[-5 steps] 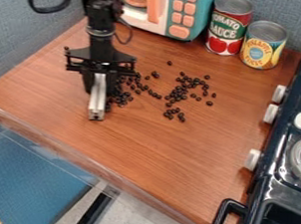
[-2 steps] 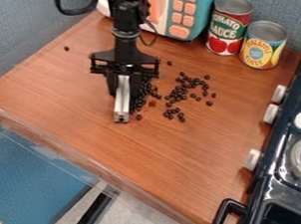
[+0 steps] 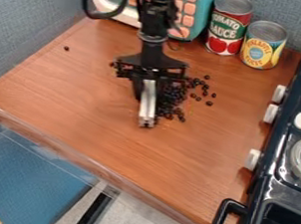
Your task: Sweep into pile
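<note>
The gripper hangs over the middle of the wooden table, shut on a silver bar. The bar's near end is low over the wood. Many small dark beans form a cluster directly along the bar's right side, and a few of them lie slightly apart at the cluster's right edge. A single bean rests far to the left, and another bean shows beside the gripper's left side. The gripper hides part of the surface behind it.
A toy microwave stands behind the arm, with a tomato sauce can and a pineapple can to its right. The dark toy stove with white knobs borders the right side. The table's front edge slopes down rightward.
The gripper and bar have moved right across the table. Beans beside the bar have shifted right with it, closing the gap to the right-hand group. One bean now shows left of the gripper.
</note>
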`<state>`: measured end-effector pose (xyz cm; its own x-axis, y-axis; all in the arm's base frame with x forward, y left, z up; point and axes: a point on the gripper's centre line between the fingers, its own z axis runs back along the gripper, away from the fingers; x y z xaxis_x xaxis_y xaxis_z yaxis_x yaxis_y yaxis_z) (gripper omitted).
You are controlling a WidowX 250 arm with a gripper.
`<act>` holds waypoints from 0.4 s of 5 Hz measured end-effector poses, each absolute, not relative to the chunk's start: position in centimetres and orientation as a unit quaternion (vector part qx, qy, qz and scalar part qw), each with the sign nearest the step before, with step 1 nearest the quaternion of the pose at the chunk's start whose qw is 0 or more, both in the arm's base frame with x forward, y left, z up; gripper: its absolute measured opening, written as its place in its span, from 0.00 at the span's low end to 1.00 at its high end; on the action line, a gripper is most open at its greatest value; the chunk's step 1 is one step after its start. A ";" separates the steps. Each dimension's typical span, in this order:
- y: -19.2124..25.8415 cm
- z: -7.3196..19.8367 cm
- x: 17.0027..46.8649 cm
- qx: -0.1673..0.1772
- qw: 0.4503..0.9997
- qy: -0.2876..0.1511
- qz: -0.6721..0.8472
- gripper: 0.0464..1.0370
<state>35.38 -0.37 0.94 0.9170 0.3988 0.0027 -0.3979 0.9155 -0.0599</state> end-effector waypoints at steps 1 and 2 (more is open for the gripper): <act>-1.8 1.1 35.5 -0.037 0.979 -0.007 0.200 0.34; -3.7 1.1 35.9 -0.043 0.981 0.003 0.189 0.34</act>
